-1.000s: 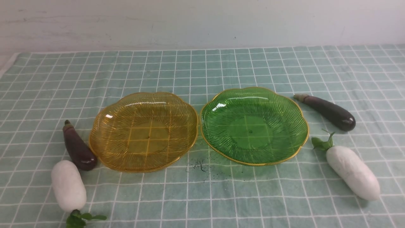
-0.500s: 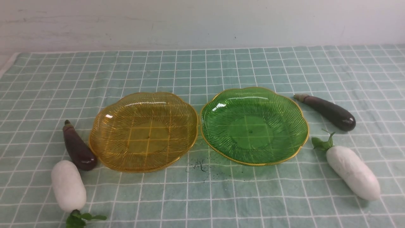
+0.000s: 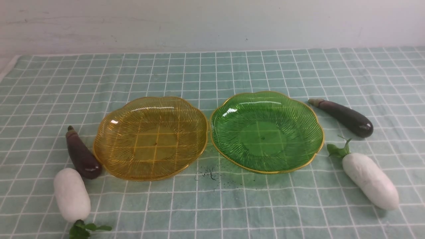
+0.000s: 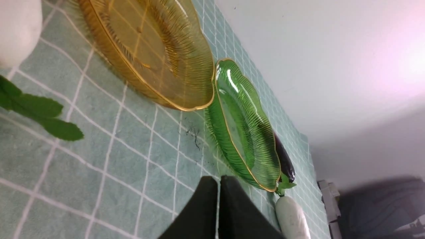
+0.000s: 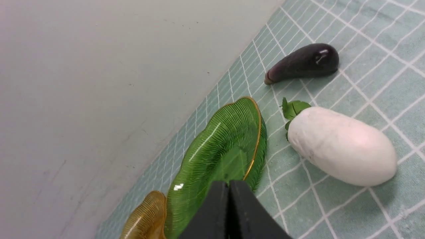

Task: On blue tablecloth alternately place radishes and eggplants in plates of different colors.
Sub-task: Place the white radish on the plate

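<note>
On the blue tablecloth [image 3: 212, 73] an amber plate [image 3: 109, 127] and a green plate [image 3: 298, 114] sit side by side, both empty. Left of the amber plate lie an eggplant [image 3: 81, 154] and a radish [image 3: 71, 194]. Right of the green plate lie another eggplant [image 3: 345, 116] and radish [image 3: 370, 179]. Neither arm shows in the front view. In the left wrist view my left gripper [image 4: 218, 181] is shut and empty, above the cloth in front of the plates. In the right wrist view my right gripper [image 5: 228, 186] is shut and empty, with the right radish [image 5: 342, 146] and eggplant [image 5: 303, 63] close by.
A pale wall [image 3: 212, 23] runs behind the table's far edge. A small dark smudge [image 3: 209, 173] marks the cloth between the plates at the front. The cloth's left edge [image 3: 8, 68] shows at the far left.
</note>
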